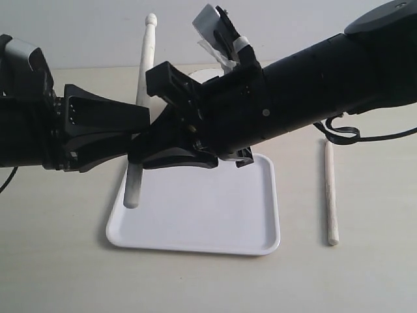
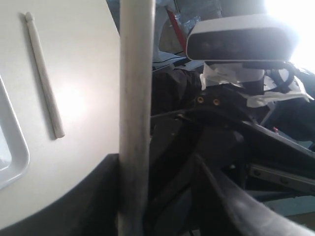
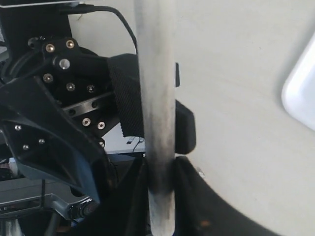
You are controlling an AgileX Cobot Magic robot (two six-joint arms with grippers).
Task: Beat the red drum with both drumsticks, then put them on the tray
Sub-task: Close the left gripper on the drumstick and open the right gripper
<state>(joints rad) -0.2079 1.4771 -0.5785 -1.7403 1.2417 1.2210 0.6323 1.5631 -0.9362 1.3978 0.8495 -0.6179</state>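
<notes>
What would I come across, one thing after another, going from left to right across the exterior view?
Left arm → upright stick → tray → lying stick. The right arm stretches over most of these, so it has no clear place in the order.

The pale beige flat tabletop (image 1: 365,274) carries a shallow white rectangular plastic tray (image 1: 215,208) with rounded corners and a raised rim. To the right of the tray in the exterior view, apart from it, a slim pale wooden drumstick (image 1: 331,195) lies flat on the bare surface, roughly parallel to the tray's side.
</notes>
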